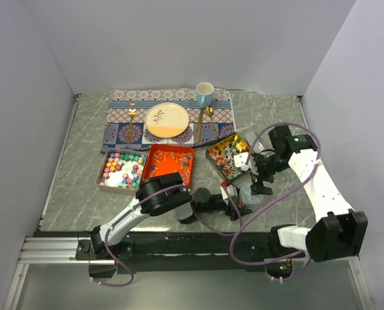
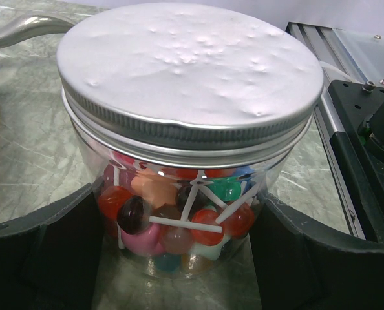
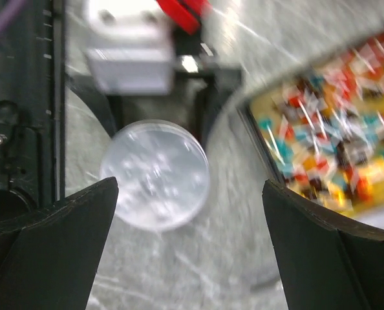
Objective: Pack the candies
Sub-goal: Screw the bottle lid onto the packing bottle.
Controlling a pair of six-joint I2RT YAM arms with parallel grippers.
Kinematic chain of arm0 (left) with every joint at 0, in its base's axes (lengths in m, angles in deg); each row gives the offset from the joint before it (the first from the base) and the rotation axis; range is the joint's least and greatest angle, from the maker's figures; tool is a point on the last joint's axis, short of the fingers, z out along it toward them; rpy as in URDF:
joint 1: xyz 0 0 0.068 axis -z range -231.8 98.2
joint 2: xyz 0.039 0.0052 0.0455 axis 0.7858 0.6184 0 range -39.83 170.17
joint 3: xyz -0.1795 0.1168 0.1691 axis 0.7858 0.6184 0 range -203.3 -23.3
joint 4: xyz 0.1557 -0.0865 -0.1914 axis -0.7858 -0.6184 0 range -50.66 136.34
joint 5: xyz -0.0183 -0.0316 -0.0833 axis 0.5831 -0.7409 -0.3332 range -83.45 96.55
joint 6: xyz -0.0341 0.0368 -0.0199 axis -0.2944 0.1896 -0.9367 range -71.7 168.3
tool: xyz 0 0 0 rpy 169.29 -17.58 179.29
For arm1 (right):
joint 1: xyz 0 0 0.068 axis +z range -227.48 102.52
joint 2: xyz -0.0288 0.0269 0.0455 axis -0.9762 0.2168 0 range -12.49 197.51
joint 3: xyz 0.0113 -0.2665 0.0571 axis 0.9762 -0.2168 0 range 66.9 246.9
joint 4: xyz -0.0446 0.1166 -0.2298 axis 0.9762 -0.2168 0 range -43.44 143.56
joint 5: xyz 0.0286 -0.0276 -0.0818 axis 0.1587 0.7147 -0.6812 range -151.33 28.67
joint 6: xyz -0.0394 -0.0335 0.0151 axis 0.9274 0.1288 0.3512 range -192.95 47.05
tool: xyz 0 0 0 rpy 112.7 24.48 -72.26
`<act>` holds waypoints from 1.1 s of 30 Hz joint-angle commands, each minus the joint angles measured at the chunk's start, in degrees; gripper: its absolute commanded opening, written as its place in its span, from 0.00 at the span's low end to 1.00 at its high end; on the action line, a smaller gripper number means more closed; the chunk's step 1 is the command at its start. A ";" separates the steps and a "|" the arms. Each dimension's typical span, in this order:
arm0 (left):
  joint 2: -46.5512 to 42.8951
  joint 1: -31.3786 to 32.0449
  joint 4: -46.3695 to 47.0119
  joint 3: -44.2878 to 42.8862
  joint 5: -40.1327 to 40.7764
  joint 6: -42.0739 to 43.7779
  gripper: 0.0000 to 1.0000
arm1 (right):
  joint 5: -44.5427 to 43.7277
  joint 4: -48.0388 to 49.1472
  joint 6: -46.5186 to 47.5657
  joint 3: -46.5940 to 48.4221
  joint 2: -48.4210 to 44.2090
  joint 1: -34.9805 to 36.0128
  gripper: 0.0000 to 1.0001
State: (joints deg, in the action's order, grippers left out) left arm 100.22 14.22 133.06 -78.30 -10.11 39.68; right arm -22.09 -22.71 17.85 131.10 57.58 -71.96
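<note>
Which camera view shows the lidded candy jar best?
Left wrist: the jar fills the frame, with candies visible through its wall. Right wrist shows only its blurred lid from above; top external shows it small and partly hidden.

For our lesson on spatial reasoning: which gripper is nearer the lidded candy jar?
Left. The left gripper clasps the jar, a finger on each side. The right gripper hangs open above it, clear of the lid.
</note>
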 commanded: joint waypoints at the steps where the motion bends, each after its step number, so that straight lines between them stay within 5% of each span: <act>1: 12.00 -1.77 -13.50 5.87 2.51 -6.49 0.01 | 2.50 -6.44 0.95 -0.13 1.56 5.02 1.00; 16: 12.27 -2.47 -13.77 5.87 3.66 -11.23 0.01 | -5.58 -6.52 -2.65 -1.62 11.32 7.66 1.00; 33: 13.41 -2.91 -13.41 6.05 2.60 -12.65 0.01 | -21.83 -6.52 0.34 -15.51 -0.71 -2.96 1.00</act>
State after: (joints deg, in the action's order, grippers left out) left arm 100.33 13.67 133.08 -78.54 -11.29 38.43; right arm -36.99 -17.69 18.18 118.23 59.26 -71.46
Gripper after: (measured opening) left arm 0.790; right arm 1.000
